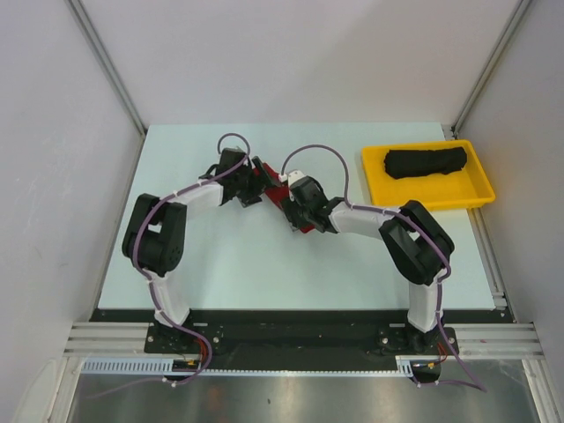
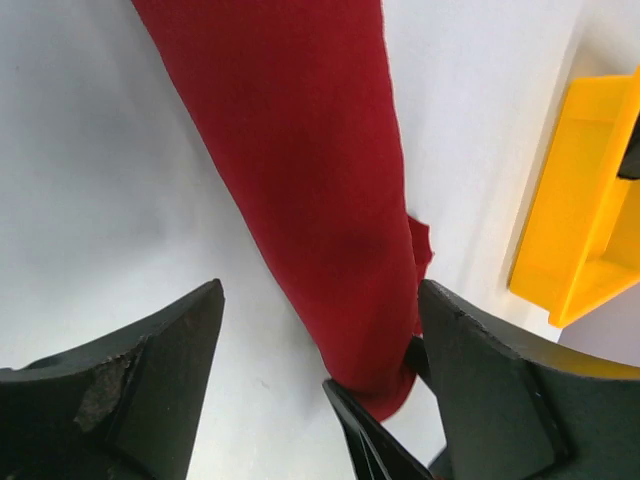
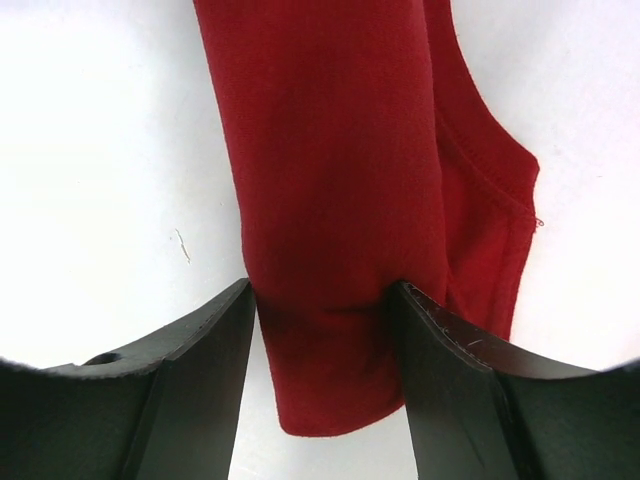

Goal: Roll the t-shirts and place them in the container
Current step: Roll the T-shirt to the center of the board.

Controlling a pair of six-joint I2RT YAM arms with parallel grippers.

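Observation:
The deep red t-shirt (image 1: 275, 196) lies as a long narrow roll at mid table. In the right wrist view my right gripper (image 3: 322, 288) is part open around the near end of this roll (image 3: 330, 150), with both fingers pressed into the cloth. A loose hem flap sticks out to its right. My left gripper (image 2: 320, 290) stands open over the other end of the roll (image 2: 300, 150); the cloth lies beside its right finger and well clear of its left one. The black t-shirt (image 1: 425, 162) lies rolled up in the yellow tray (image 1: 379, 189).
The yellow tray (image 2: 575, 200) stands at the table's back right, close to the right of the red roll. In the top view, my two grippers (image 1: 251, 189) (image 1: 295, 211) face each other, close together. White walls enclose the table on three sides.

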